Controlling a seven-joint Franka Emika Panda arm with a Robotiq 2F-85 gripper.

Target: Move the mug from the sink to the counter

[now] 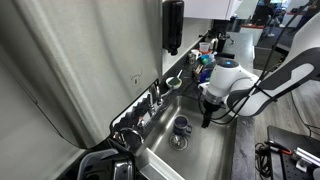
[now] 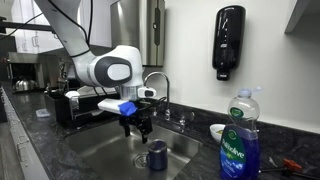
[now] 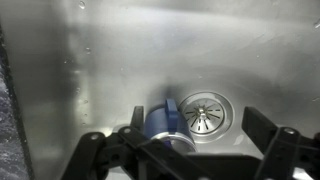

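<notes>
Kitchen corner, white wall, black wall dispenser point(image 2: 228, 40). Dark counter point(image 2: 30, 150) borders steel sink point(image 2: 100, 150); chrome faucet point(image 2: 158, 85) at basin's far edge. Blue soap bottle point(image 2: 239, 140) in foreground.

Mug point(image 2: 158, 154) stands upright on sink floor, touching nothing but basin. In wrist view it sits just beside drain point(image 3: 203, 112), at drain's 9 o'clock.

Gripper point(image 2: 134, 124) hangs over basin, fingers spread wide, nothing between them. In exterior view, mug at its 4 o'clock, apart.
</notes>
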